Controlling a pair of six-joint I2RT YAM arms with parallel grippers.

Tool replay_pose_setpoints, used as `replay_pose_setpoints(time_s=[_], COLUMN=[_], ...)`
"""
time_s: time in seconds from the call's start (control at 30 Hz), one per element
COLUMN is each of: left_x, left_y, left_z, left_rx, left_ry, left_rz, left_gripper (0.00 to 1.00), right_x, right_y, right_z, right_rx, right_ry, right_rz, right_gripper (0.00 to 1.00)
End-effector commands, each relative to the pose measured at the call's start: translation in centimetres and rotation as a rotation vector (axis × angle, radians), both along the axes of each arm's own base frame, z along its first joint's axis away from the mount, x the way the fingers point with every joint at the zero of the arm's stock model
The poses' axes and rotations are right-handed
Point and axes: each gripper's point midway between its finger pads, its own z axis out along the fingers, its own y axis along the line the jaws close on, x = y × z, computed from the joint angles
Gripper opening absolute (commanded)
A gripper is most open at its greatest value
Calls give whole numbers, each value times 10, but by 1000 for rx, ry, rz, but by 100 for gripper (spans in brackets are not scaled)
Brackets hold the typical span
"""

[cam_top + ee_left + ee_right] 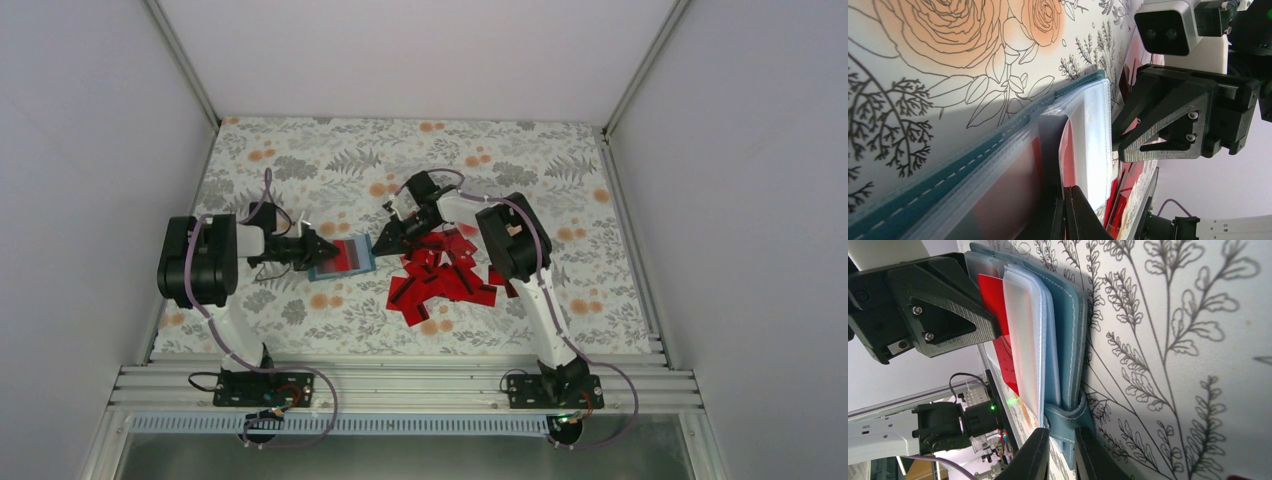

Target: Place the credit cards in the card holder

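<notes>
The teal card holder (342, 258) lies open on the floral cloth between the two arms, a red card showing in its clear sleeves. My left gripper (318, 250) is at its left edge; the left wrist view shows that gripper (1067, 192) shut on a clear sleeve (1093, 145) with a red card (1066, 150) in it. My right gripper (383, 240) is at the holder's right edge, and in the right wrist view it (1062, 440) is closed on the teal strap (1068, 415). Several loose red credit cards (440, 278) lie heaped just right of the holder.
The heap of cards lies under the right arm (515, 240). White walls enclose the table on three sides. An aluminium rail (400, 385) runs along the near edge. The two grippers face each other closely across the holder.
</notes>
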Motion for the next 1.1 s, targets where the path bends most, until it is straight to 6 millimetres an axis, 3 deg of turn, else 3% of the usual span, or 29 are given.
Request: replay_pose_setpoints(time_s=[0.0,0.4,0.63,1.07], left_x=[-1,-1,1,6], left_y=[-7,-17,-15,-14], left_z=[-8,-8,-2,5], left_rx=[19,12,55,144], left_ry=[-7,1,-3,22], left_rz=[-32,-31,-31,-30], left_gripper=[2,3,17,20], right_x=[-5,-5,-5,-6], right_y=[-3,-3,-2,-2], right_z=[-43,-43,-43,-44], right_rx=[-115,-115,-113,-113], right_ry=[12,13,15,14], right_rz=[-10,-14,-16,-15], right_gripper=[15,15,15,15])
